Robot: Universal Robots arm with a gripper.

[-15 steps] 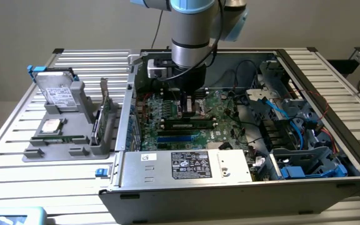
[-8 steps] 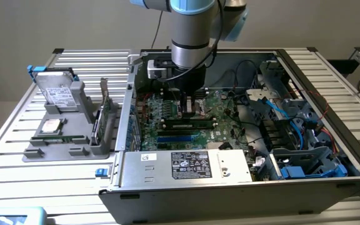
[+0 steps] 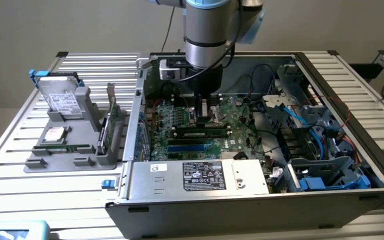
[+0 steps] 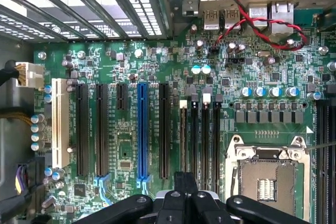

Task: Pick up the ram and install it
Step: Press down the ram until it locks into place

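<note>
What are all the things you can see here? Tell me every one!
computer case: one, grey, open on the slatted table
motherboard: one, green, inside the case
ram: two green sticks, one lying in a motherboard slot, one in the grey holder
grey holder: one, at the exterior view's left
hard drive: one, silver, upright in the holder
expansion card: one, green, upright in the holder
end effector: one, black, shut, above the motherboard

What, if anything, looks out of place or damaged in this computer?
Nothing stands out. The motherboard looks intact, its slots run straight and parallel, and the gripper hangs over it.
</note>
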